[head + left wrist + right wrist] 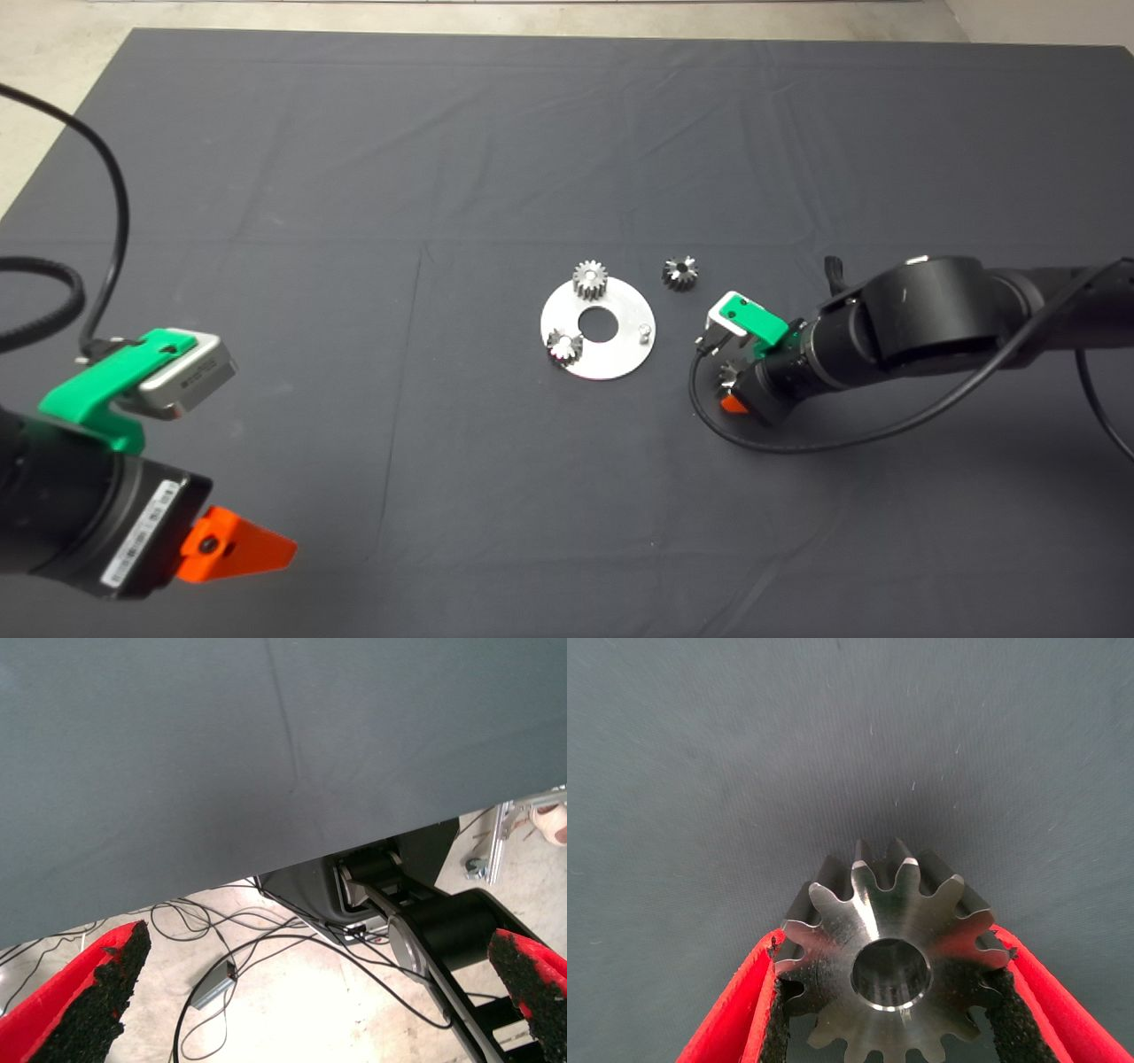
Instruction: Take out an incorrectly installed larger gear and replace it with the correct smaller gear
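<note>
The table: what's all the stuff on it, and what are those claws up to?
Round plate: one, silver, centre of mat, with a middle hole.
Gears on plate: two, steel, one at its far edge, one at its near left edge.
Pin: one, silver, on the plate's right side, bare.
Loose gear: one, dark steel, on mat right of plate.
Larger gear: one, shiny steel, gripped in the right claw.
Mat: one, dark grey.
Right claw: right of plate, shut on the larger gear.
Left claw: lower left, open, idle.
</note>
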`<state>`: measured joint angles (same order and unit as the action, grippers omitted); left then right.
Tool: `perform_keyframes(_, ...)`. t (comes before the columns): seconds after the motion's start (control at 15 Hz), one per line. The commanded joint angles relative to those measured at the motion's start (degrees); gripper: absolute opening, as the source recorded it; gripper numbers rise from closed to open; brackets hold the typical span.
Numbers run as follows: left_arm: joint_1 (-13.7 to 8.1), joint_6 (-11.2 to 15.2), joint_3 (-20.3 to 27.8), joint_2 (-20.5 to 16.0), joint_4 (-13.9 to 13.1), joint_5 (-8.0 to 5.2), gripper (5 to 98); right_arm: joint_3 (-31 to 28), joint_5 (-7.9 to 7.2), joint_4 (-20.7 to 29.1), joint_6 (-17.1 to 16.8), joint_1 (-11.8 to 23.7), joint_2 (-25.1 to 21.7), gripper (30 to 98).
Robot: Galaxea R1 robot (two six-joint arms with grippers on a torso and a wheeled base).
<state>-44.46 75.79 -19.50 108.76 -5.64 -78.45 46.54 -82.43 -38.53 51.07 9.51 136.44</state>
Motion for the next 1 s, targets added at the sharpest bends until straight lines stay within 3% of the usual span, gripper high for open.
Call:
perform_keyframes(0.0, -0.75, 0.24, -0.08, 0.10, -0.86, -0.30, 98.1, -0.77, 0.43, -3.79, 0.35, 1.13, -0.24, 47.6)
perform_keyframes(0.93, -0.72, 0.24, 0.01, 0.01, -1.21, -0.39, 98.1, -2.61, 0.43, -4.71, 1.66, 1.74, -1.12, 50.0)
